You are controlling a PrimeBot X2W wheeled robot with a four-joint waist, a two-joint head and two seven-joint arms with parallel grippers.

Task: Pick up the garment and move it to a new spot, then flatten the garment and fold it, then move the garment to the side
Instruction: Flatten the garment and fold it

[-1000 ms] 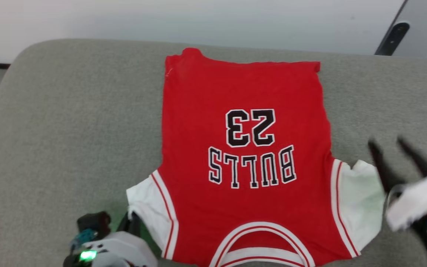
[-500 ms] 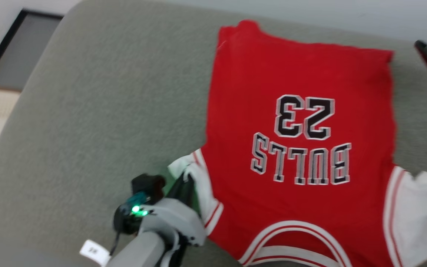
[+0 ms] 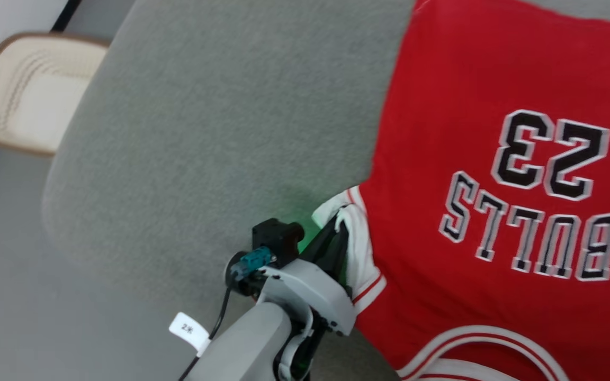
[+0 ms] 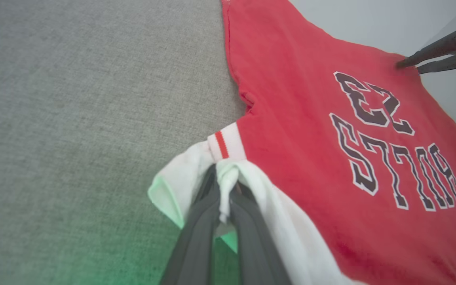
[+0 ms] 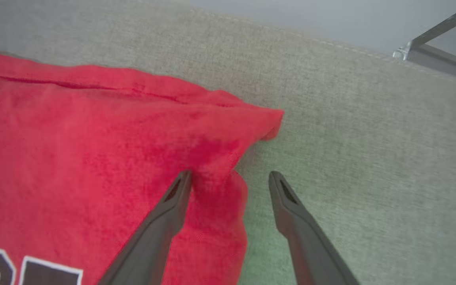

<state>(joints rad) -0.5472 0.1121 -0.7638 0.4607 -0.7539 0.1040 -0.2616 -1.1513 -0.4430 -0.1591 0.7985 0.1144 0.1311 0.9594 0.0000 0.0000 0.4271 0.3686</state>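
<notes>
Grey cushion (image 3: 204,132) bore the jersey (image 3: 495,159), spread flat.
Our left gripper (image 4: 224,190) was pinched on its white sleeve (image 4: 168,186); our right gripper (image 5: 230,178) stood wide, empty, astride the hem corner (image 5: 267,118), which we feared might slip free.

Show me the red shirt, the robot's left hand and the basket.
red shirt (image 3: 442,132), head view: plain red cloth beside the number.
left hand (image 4: 224,180), left wrist view: between fingertips pinching white sleeve.
basket (image 3: 40,90), head view: cream wicker beside the cushion.
</notes>
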